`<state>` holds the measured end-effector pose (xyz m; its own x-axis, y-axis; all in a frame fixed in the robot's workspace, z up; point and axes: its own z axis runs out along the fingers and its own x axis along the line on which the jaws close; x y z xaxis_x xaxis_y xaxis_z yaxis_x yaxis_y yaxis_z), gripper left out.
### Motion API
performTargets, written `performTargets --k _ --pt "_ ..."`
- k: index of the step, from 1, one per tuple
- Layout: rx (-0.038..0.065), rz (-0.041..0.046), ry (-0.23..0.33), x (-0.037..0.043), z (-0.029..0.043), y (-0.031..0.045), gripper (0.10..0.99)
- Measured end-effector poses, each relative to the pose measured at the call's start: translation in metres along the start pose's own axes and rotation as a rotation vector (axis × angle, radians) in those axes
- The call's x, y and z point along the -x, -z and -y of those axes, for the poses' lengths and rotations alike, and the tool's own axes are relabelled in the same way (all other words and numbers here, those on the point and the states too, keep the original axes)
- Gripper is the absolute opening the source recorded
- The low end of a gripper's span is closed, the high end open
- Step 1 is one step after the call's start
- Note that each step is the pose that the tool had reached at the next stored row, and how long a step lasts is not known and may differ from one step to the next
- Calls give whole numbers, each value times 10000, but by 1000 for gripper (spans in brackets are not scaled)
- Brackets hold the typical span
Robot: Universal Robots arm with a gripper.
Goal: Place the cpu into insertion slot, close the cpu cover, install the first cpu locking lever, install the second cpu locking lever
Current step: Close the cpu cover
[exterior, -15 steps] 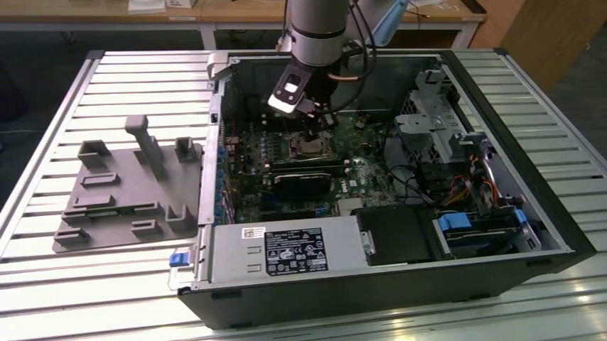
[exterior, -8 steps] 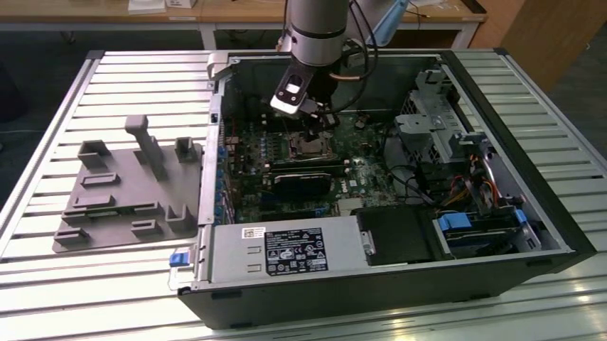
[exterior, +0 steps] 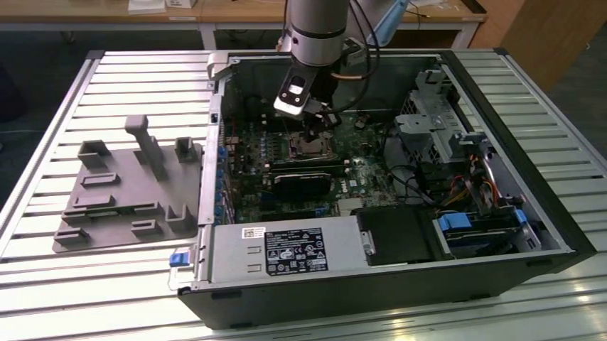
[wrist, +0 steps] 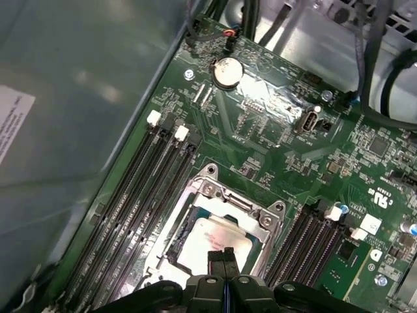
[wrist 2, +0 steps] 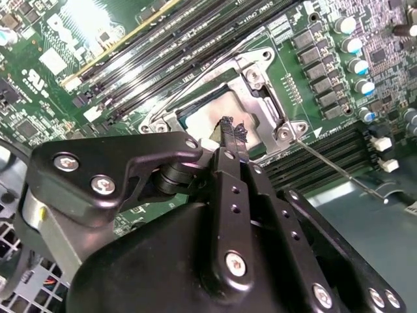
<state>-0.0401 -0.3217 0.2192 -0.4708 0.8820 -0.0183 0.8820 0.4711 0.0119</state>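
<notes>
A grey moulded fixture (exterior: 124, 202) lies on the slatted table (exterior: 95, 298) beside the computer case (exterior: 379, 293).

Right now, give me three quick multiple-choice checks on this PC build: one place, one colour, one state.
1. The gripper is over: A the grey tray; B the chip; C the power supply.
2. The circuit board is: A blue; B red; C green.
3. The chip is: A lying flat inside the metal frame; B held aloft; C on the grey tray.
Answers: 1 B, in the first wrist view the fingertips hang just above the chip. 2 C, the board is green all over. 3 A, the frame surrounds the chip's pale face.
</notes>
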Motion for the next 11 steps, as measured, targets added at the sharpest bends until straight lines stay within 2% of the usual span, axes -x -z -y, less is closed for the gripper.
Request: performTargets --k 11 --pt "-23 65 1002 0 0 -2 106"
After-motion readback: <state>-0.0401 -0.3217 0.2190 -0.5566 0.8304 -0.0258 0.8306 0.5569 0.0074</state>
